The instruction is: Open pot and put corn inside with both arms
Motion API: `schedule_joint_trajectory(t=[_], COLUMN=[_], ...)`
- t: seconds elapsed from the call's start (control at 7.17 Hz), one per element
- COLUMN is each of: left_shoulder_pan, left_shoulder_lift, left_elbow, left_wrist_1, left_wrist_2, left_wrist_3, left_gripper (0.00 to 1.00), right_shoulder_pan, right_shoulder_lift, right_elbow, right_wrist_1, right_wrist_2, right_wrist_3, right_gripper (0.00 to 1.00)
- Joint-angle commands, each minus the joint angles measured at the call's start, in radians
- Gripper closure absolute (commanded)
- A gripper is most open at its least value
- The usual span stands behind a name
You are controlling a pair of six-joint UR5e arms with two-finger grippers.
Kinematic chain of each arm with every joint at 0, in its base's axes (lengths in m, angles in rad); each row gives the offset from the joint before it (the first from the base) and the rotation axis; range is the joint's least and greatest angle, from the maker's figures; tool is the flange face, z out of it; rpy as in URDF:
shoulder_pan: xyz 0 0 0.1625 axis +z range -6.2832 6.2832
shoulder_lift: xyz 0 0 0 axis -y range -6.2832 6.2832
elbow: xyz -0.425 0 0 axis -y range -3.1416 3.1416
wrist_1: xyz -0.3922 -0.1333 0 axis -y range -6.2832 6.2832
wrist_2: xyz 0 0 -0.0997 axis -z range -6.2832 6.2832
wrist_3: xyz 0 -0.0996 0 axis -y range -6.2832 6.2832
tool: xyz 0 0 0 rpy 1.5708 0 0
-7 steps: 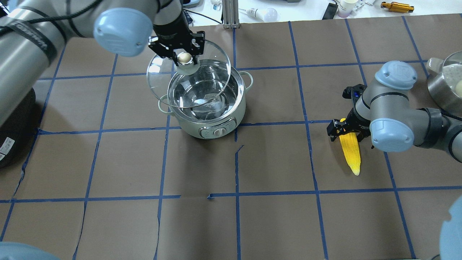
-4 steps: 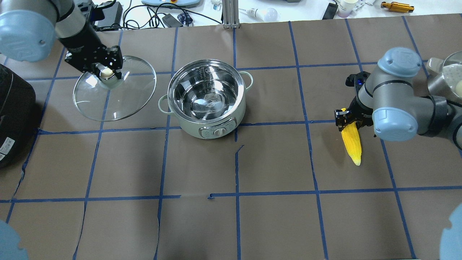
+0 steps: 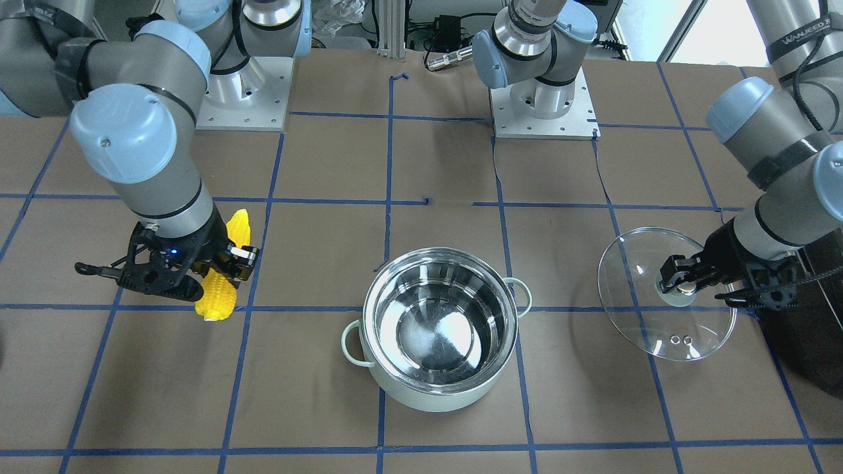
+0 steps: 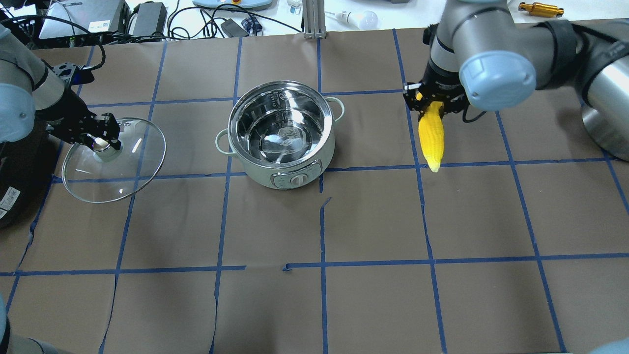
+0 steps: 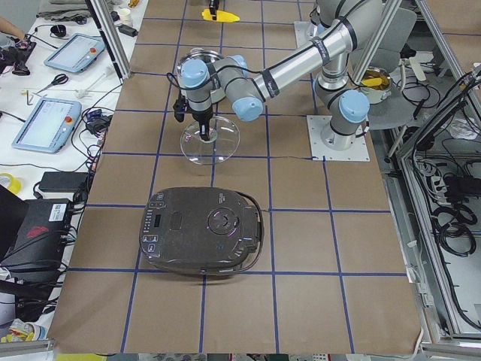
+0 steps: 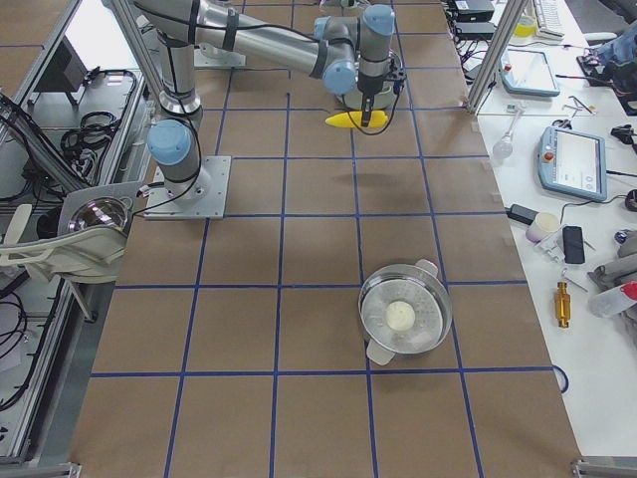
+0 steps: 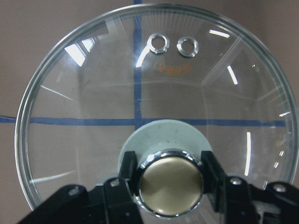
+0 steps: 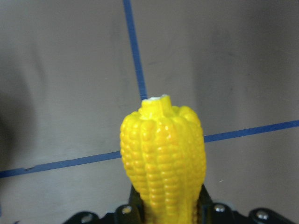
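Brown paper with a blue tape grid covers the table [image 4: 373, 221], and the mint-green pot [image 4: 255, 172] stands uncovered at its middle. On the pot's left, well apart, the left gripper [image 4: 101, 142] pinches the glass lid [image 4: 123, 169] by its brass knob [image 7: 170, 189]. The right gripper [image 4: 432, 101] clamps the corn [image 4: 431, 137] off to the pot's right.

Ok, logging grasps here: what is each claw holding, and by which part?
Left claw pinches the glass lid by its knob; right claw grips the corn near its thick end.

Pot [image 4: 255, 172]: shiny steel int. (mint ext., smooth); lid [image 4: 123, 167] clear glass; corn [image 4: 431, 135] bumpy, glossy.
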Motion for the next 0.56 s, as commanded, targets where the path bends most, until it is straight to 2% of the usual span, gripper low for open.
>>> schedule_joint_trajectory(t=[0.0,0.14,0.42], left_shoulder_pan=[0.014,0.014,0.009], left_shoulder_lift=[-0.042,-0.056,-0.070], left_elbow=[-0.078,-0.076,-0.079], left_wrist_1=[0.155,0.157,0.166], left_wrist_2=[0.009,0.008,0.003], left_wrist_3=[-0.008,-0.017,-0.014], left_gripper=[1.00,1.00,1.00], right_shoulder_pan=[0.178,0.223,0.295], right_shoulder_lift=[0.150,0.226,0.344], right_elbow=[-0.282,-0.380,-0.481], right_wrist_1=[0.110,0.111,0.099], right_wrist_2=[0.011,0.012,0.051], right_wrist_3=[0.216,0.231,0.298], right_gripper=[1.00,1.00,1.00])
